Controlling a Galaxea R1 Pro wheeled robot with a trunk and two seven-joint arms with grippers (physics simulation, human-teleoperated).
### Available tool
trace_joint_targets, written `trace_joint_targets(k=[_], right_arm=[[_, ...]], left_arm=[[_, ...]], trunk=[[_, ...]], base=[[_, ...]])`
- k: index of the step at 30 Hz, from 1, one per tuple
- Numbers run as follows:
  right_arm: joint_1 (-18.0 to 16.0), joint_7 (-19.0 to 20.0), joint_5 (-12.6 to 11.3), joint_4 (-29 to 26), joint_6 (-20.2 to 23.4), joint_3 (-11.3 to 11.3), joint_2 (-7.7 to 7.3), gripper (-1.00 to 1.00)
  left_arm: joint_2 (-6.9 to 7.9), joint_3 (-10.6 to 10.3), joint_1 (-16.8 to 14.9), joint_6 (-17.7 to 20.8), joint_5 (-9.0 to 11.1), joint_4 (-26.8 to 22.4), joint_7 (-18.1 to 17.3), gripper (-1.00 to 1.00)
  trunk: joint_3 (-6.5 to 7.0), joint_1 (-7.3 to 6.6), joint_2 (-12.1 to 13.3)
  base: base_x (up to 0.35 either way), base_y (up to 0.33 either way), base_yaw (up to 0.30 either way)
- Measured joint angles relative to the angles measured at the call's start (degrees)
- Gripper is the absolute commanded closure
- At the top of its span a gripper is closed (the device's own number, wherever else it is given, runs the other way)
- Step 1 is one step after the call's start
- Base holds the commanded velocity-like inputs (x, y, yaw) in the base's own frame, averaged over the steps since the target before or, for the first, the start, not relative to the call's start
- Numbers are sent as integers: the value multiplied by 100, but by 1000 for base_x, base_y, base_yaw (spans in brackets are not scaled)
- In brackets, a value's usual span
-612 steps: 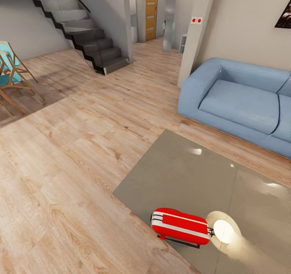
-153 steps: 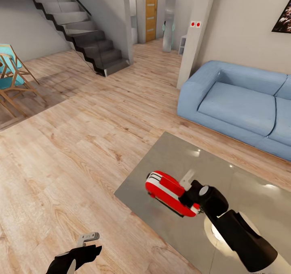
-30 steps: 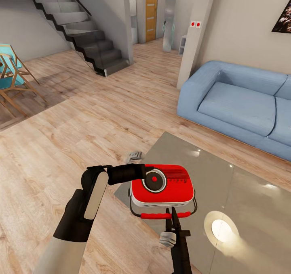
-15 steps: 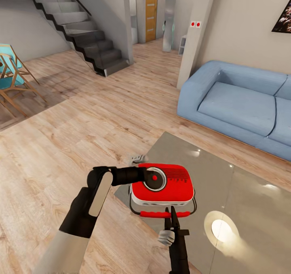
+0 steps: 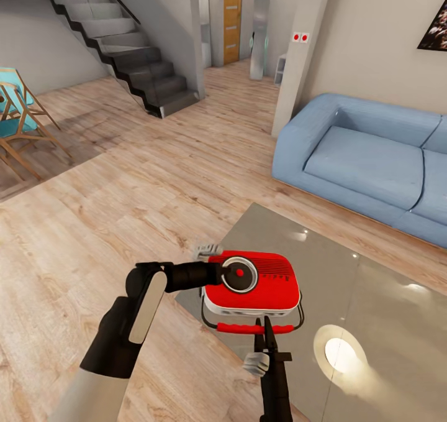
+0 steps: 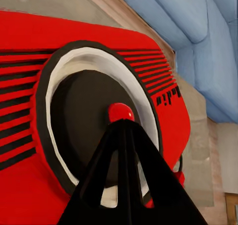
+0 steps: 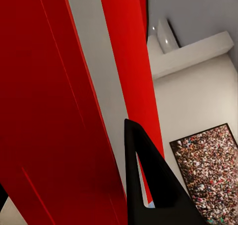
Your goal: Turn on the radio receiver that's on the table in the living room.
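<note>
The radio receiver (image 5: 251,283) is a glossy, bright red, round-cornered box with a white-silver band round its side and a thin dark wire handle carrying a red grip. It is held up in the air, face towards the head camera, above the near corner of the worktop (image 5: 347,273), a low slab with a polished grey-beige top that mirrors a ceiling light. On the face sits a black round dial ringed in white (image 6: 94,120) with a small red knob at its centre, and beside it ribbed speaker slots.

The left arm, black with a pale panel, bends at the elbow and reaches across level from the floor side; its left end effector (image 5: 218,271) rests at the dial, and in the left wrist view its dark fingers (image 6: 124,150) come together to a tip right under the red knob, closed on nothing. The right arm rises from below, slim and dark, with the right end effector (image 5: 267,332) pinched on the handle's red grip.

Behind lie pale wood planks (image 5: 124,186) and a soft blue sofa (image 5: 366,161).
</note>
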Motion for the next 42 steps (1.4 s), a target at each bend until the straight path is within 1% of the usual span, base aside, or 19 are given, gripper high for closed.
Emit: trace_joint_targets(k=[4,10,16,18,19,21,23,25,26,28,30,32,34,35,37,38,40,41,42], right_arm=[[1,0,0,0,19,3,12,100],[1,0,1,0,47,5,22,100],[4,0,1,0,50,5,19,100],[4,0,0,0,50,3,17,100],[3,0,-1,1,50,1,14,100],[4,3,0,1,50,-2,7,100],[2,6,1,0,50,-3,4,100],[3,11,0,0,50,-5,2,100],[3,12,0,0,50,-5,2,100],[2,17,-3,2,50,-6,1,100],[1,25,-6,3,50,-9,1,100],[1,30,-7,6,50,-11,1,100],[0,33,-7,4,50,-12,5,100],[-1,39,-8,6,50,-11,7,100],[-1,49,-8,5,50,-11,8,100],[0,51,-9,6,50,-10,9,100],[0,61,-8,5,50,-6,13,100],[-1,63,-8,5,50,-6,15,100],[0,66,-9,5,50,-5,16,100]], left_arm=[[-41,-2,2,0,-114,-129,-128,100],[-204,-10,-16,0,-264,-323,-321,100],[-291,-3,-184,0,-215,-343,-334,100],[-318,1,-249,0,-210,-279,-269,100],[-319,3,-629,0,-199,-187,7,100],[-318,5,-724,-2,-191,70,422,100],[-319,6,-788,0,-129,305,599,100],[-319,6,-905,0,1,529,710,100],[-319,7,-930,0,47,566,728,100],[-319,2,-1001,0,213,656,789,100],[-319,0,-1026,0,295,696,881,100],[-319,-1,-1039,0,342,767,1065,100],[-318,-2,-1068,0,413,969,1376,100],[-319,-2,-1089,0,455,1038,1454,100],[-319,-2,-1213,0,707,1320,1695,100],[-319,-2,-1247,0,800,1385,1751,100],[-319,-29,-1348,0,1204,1553,1986,100],[-319,-55,-1365,0,1316,1578,2060,100],[-319,-149,-1388,0,1540,1612,2224,100]], trunk=[[0,0,0],[0,0,0],[0,0,0],[0,0,0],[1,1,0],[0,0,0],[0,0,0],[0,0,0],[0,0,0],[0,0,0],[0,0,0],[0,0,0],[0,0,0],[0,0,0],[0,0,0],[0,0,0],[0,0,0],[0,0,0],[0,0,0]], base=[[0,0,0],[0,0,0],[0,0,0],[0,0,0],[0,0,0],[0,0,0],[0,0,0],[0,0,0],[0,0,0],[0,0,0],[0,0,0],[0,0,0],[0,0,0],[0,0,0],[0,0,0],[0,0,0],[0,0,0],[0,0,0],[0,0,0]])
